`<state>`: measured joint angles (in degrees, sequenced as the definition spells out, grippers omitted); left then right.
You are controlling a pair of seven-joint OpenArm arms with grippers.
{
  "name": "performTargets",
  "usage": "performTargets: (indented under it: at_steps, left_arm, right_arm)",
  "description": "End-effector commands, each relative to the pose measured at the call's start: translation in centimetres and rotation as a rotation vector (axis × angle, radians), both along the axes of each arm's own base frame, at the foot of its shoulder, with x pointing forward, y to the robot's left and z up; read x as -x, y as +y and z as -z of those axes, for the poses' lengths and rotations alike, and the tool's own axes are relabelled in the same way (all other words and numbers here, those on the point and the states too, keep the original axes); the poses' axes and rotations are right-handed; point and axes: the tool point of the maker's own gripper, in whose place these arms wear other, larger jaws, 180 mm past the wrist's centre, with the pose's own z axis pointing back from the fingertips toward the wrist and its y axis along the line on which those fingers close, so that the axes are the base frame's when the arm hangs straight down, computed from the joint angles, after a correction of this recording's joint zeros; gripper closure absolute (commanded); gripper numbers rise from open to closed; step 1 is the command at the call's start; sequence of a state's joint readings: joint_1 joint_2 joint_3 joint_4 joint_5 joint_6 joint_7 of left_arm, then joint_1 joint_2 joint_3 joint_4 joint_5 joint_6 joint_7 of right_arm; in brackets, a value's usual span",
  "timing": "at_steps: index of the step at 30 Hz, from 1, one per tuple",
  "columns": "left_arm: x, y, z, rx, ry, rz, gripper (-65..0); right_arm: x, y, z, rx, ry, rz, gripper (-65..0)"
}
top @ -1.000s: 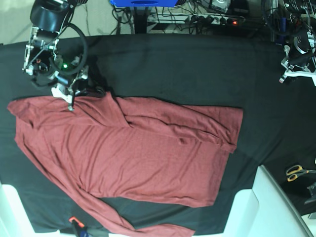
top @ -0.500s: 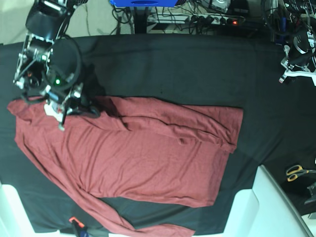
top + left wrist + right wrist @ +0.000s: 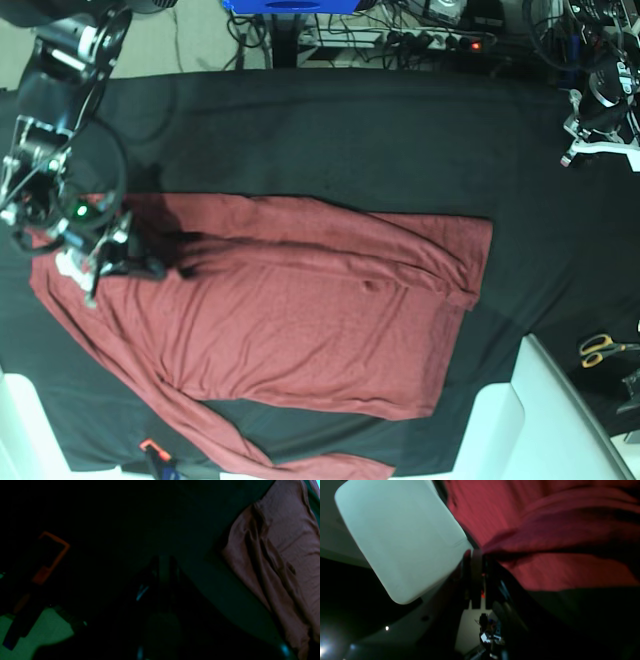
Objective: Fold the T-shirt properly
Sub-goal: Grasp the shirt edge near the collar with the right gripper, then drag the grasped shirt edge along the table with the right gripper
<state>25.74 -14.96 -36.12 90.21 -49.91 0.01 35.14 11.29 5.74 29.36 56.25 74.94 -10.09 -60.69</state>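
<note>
The maroon T-shirt [image 3: 300, 320] lies spread across the black table cloth [image 3: 350, 140], one long sleeve trailing toward the front edge. My right gripper [image 3: 92, 290] is over the shirt's left end, near the left edge of the table. In the right wrist view my right gripper [image 3: 476, 555] is shut on a raised fold of the T-shirt [image 3: 545, 530]. My left gripper [image 3: 575, 150] hovers at the far right, away from the shirt. The left wrist view is very dark: my left gripper [image 3: 163, 563] has its fingers together and nothing between them, and the T-shirt's [image 3: 280, 555] edge lies off to the right.
White blocks sit at the front left [image 3: 20, 420] and front right [image 3: 540, 410] corners; the left one [image 3: 395, 535] is close beside my right gripper. Yellow-handled scissors [image 3: 600, 348] lie at the right edge. A small orange-and-black tool [image 3: 155, 455] sits at the front. Cables [image 3: 440, 40] crowd the far side.
My right arm moved left and toward the front, dragging the held fold of the shirt with it; the upper left part of the shirt now lies flatter. The left arm stayed put.
</note>
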Motion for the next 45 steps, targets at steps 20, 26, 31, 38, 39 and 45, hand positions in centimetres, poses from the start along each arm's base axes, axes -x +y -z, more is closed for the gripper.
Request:
performTargets:
  at_steps: [20, 26, 31, 38, 39, 45]
  left_arm:
    - [-0.5, 0.0, -0.7, -0.006, -0.037, -0.003, 0.0]
    - [-0.6, 0.0, -0.8, -0.006, -0.039, -0.003, 0.0]
    - [-0.5, -0.1, -0.7, -0.002, -0.039, -0.005, 0.0]
    - [-0.5, -0.2, -0.6, 0.0, -0.039, -0.006, 0.0]
    - [-0.5, -0.2, -0.6, 0.0, -0.039, -0.006, 0.0]
    - [-0.2, 0.0, -0.6, -0.002, -0.034, -0.01, 0.0]
  right_arm:
    - [-5.1, -0.3, -1.9, 0.116, -0.009, -0.079, -0.6]
    - [-4.9, 0.6, -0.7, 0.067, 0.046, -0.092, -0.8]
    - [-4.9, 0.6, -0.7, 0.068, 0.046, -0.091, -0.8]
    - [-5.5, 2.8, -0.9, 0.143, 0.036, -0.203, -0.8]
    - [-5.6, 2.8, -0.8, 0.157, 0.035, -0.203, -0.8]
    - [-5.9, 3.4, -0.2, 0.222, 0.035, -0.22, -0.9]
